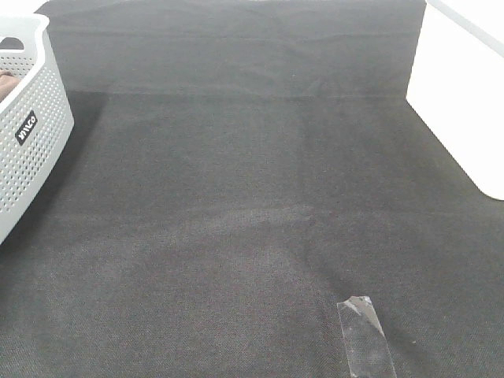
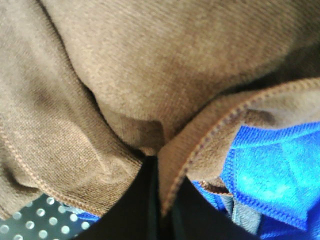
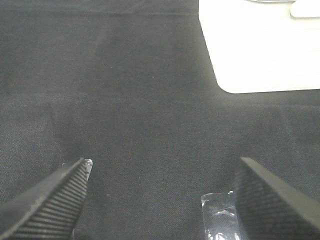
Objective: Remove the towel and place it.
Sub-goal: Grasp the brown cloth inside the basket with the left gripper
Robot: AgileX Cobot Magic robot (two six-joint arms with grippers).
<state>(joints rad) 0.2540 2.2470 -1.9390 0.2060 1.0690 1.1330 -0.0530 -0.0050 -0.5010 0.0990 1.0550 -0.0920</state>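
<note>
Towel pinched in left tool; right tool hovers spread.

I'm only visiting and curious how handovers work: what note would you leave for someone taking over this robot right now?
Left gripper: shut on a fold of the brown towel, down inside the white basket.
Right gripper: open, empty, over the black table cover near a strip of tape.
Towel: in the basket, lying over a blue cloth.
Done: towel gripped.
Left: lift it out and place it.
</note>
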